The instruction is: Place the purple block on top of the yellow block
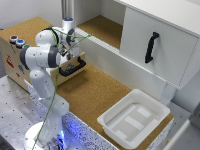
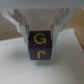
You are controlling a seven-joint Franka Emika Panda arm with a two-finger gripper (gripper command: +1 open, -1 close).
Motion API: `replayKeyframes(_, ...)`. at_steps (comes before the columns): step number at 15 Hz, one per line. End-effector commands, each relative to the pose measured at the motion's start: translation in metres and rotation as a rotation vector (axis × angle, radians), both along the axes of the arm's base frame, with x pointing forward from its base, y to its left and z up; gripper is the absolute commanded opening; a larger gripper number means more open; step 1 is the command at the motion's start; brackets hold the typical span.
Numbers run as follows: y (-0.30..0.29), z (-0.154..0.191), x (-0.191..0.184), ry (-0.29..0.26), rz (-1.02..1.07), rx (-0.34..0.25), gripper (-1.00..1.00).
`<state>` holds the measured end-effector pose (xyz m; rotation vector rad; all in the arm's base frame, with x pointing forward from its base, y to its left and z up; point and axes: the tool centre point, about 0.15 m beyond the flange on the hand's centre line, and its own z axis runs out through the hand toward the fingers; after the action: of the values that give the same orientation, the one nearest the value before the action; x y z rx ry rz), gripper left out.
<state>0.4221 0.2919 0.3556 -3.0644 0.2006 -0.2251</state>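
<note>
Reaching out away from its base, the gripper (image 2: pixel 40 31) clamps the purple block (image 2: pixel 41 46).

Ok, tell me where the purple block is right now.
In the wrist view, the purple block sits clamped between the gripper fingers, held above a pale surface.

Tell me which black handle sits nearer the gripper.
The horizontal handle on the wooden box, beside the gripper holding the purple block; the upright handle is on the white cabinet door, farther away.
</note>
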Motion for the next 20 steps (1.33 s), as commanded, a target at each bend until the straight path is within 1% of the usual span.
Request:
replayKeyframes(1, 0.039, 0.092, -0.028, -0.117, 0.190, 0.029, -1.00)
replayKeyframes(2, 0.046, 0.109, -0.033, -0.131, 0.244, 0.041, -1.00)
replayKeyframes(4, 0.061, 0.132, -0.039, -0.147, 0.351, 0.031, -1.00)
replayKeyframes(5, 0.068, 0.141, -0.039, -0.139, 0.408, 0.044, -1.00)
replayKeyframes(6, 0.078, 0.146, -0.041, -0.107, 0.485, 0.070, -1.00)
replayKeyframes(7, 0.086, 0.149, -0.043, -0.100, 0.543, 0.060, -1.00)
replayKeyframes(8, 0.095, 0.154, -0.046, -0.100, 0.607, 0.065, -1.00)
replayKeyframes(9, 0.103, 0.159, -0.047, -0.076, 0.686, 0.077, -1.00)
replayKeyframes(10, 0.112, 0.164, -0.047, -0.063, 0.765, 0.072, -1.00)
replayKeyframes(11, 0.120, 0.166, -0.045, -0.048, 0.834, 0.062, -1.00)
replayKeyframes(12, 0.129, 0.165, -0.042, -0.046, 0.880, 0.022, -1.00)
replayKeyframes(13, 0.138, 0.162, -0.039, -0.029, 0.937, 0.008, -1.00)
replayKeyframes(15, 0.150, 0.158, -0.035, -0.017, 1.004, -0.025, -1.00)
replayKeyframes(17, 0.162, 0.152, -0.041, -0.009, 1.090, -0.044, -1.00)
replayKeyframes(19, 0.171, 0.143, -0.045, 0.016, 1.149, -0.082, -1.00)
replayKeyframes(20, 0.172, 0.140, -0.046, 0.020, 1.169, -0.099, -1.00)
